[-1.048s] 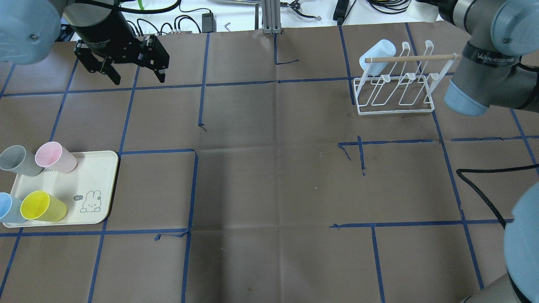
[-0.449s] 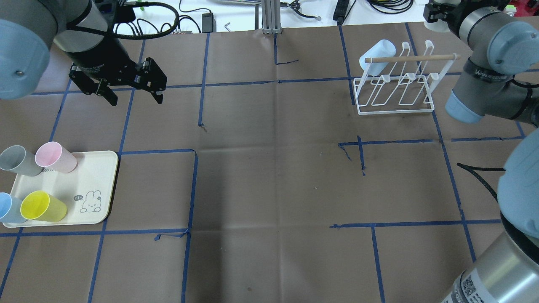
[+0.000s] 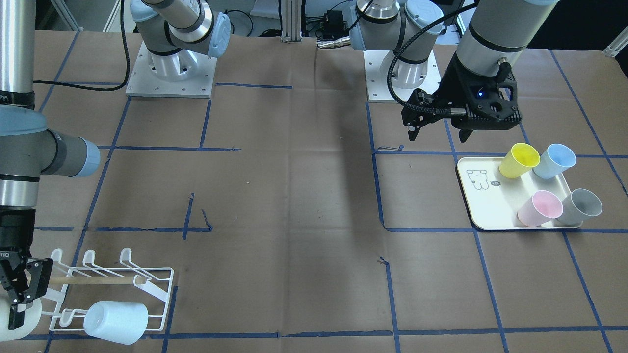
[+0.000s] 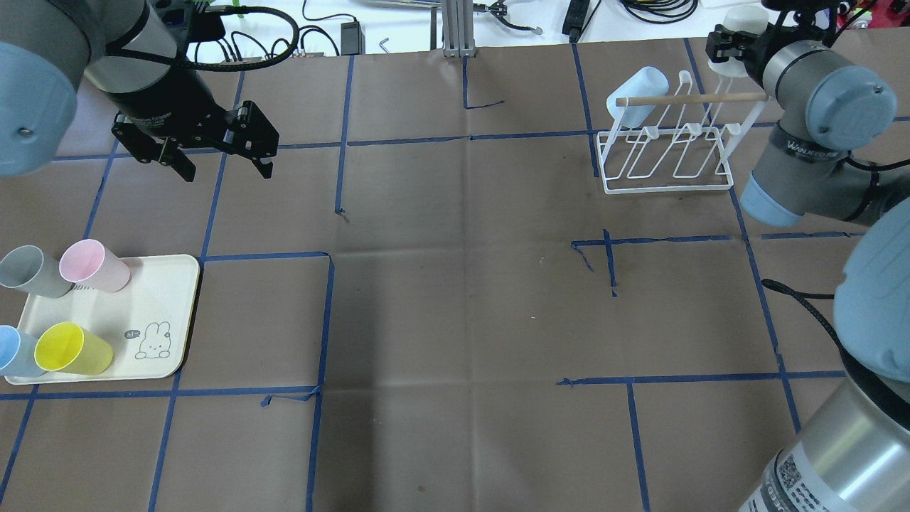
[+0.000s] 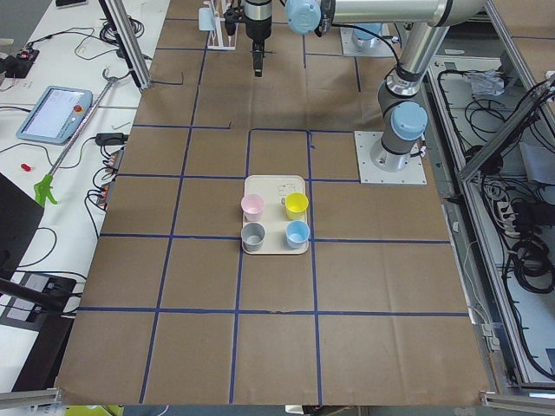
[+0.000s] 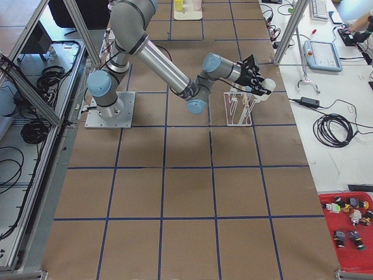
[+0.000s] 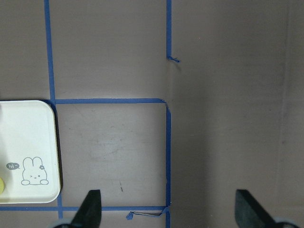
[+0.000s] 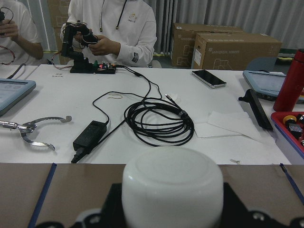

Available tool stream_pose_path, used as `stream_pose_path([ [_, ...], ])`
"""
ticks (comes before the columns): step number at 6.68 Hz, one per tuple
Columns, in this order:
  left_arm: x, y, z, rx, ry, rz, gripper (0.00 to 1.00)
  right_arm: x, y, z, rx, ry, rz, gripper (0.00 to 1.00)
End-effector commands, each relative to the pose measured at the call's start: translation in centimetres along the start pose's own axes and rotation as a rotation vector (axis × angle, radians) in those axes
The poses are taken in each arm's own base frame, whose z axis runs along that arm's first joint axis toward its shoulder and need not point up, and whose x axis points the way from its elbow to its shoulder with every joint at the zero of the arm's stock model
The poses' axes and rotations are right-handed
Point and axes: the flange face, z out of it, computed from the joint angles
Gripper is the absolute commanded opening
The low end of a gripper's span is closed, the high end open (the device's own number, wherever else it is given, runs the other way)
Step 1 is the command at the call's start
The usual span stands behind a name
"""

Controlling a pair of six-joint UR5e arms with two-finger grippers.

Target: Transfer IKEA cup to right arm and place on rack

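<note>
A white IKEA cup (image 8: 172, 185) fills the bottom of the right wrist view, bottom toward the camera, with my right gripper (image 4: 736, 37) shut on it. That gripper hovers at the far right end of the white wire rack (image 4: 668, 146), beside its wooden dowel (image 4: 693, 99). In the front view the white cup (image 3: 13, 321) sits just left of the rack (image 3: 110, 289). A pale blue cup (image 4: 638, 91) hangs on the rack's left prong. My left gripper (image 4: 213, 155) is open and holds nothing, above the table beyond the tray.
A cream tray (image 4: 153, 313) at the left carries grey (image 4: 28, 270), pink (image 4: 91, 264), blue (image 4: 11, 350) and yellow (image 4: 71, 348) cups. Cables and tools lie on the white bench past the table's far edge. People sit there in the right wrist view.
My left gripper has moved level a little, toward the tray. The right wrist has swung in from the top right, bringing the white cup to the rack's right end.
</note>
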Motion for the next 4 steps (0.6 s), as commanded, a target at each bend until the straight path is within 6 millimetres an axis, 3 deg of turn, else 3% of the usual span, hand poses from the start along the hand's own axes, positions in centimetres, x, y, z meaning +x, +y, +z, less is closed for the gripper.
stream_pose_path([
  [1,0.00,0.14,-0.22,0.004,-0.001,-0.002,1.00,0.00,1.62,0.69,-0.018,-0.001,0.005,0.18],
  [2,0.07,0.13,-0.19,0.007,-0.001,-0.005,1.00,-0.01,1.93,0.89,-0.016,-0.001,0.005,0.27],
  [3,0.15,0.12,-0.22,0.010,-0.001,-0.006,1.00,-0.04,1.86,0.85,-0.016,-0.004,0.026,0.99],
  [4,0.15,0.05,-0.22,0.011,-0.001,-0.009,1.00,-0.13,1.87,0.88,-0.023,-0.006,0.055,1.00],
])
